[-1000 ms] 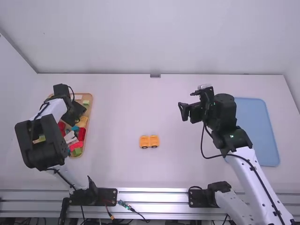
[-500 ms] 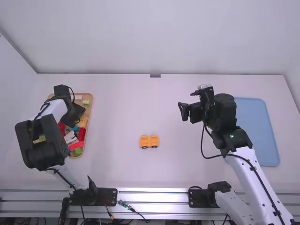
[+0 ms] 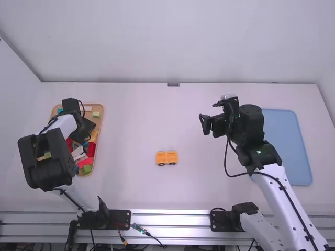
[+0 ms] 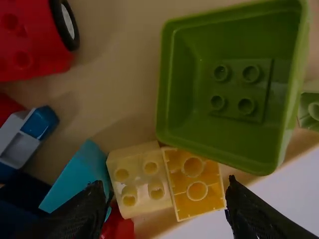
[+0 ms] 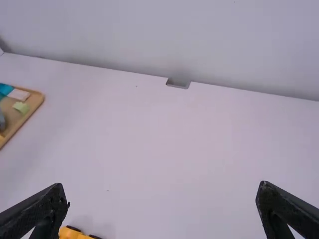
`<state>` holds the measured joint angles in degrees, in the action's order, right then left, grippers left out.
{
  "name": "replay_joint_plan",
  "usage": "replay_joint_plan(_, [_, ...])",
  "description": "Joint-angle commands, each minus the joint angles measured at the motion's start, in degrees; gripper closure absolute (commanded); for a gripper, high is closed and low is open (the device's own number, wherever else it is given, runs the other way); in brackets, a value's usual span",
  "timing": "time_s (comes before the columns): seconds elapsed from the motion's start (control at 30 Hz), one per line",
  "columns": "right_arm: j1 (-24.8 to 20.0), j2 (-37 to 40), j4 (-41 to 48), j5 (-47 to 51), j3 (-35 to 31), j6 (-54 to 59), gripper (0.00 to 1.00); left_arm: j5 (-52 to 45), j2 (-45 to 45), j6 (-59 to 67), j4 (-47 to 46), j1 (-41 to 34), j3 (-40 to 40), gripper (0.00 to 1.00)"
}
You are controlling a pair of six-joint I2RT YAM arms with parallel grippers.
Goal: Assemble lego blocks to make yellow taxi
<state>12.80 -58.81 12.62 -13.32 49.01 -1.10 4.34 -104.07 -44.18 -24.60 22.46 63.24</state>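
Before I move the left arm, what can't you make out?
- High view: part of the wooden tray, hidden by the left arm.
- Left wrist view: red wheeled block, cut off by the edge; part of the teal block, behind the left gripper.
- Right wrist view: yellow car base, cut off by the edge.

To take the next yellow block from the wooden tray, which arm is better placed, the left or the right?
Left, I think. The left gripper is open over the tray, near a yellow block, while the right gripper is far across the table.
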Motion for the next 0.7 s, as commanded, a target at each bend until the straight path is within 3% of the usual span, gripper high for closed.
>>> replay_joint_plan(0.0, [0.0, 0.2, -0.2, 0.1, 1.7, 0.1, 0.00, -0.1, -0.5, -1.6, -1.9, 0.0, -1.7, 0.37])
replay_joint_plan(0.33, [0.0, 0.2, -0.2, 1.5, 1.7, 0.1, 0.00, 4.6, 0.1, -5.3, -8.5, 0.1, 1.2, 0.35])
replay_joint_plan(0.67, [0.0, 0.2, 0.0, 1.6, 1.7, 0.1, 0.00, -2.8, 0.8, -1.2, -6.4, 0.0, 4.8, 0.35])
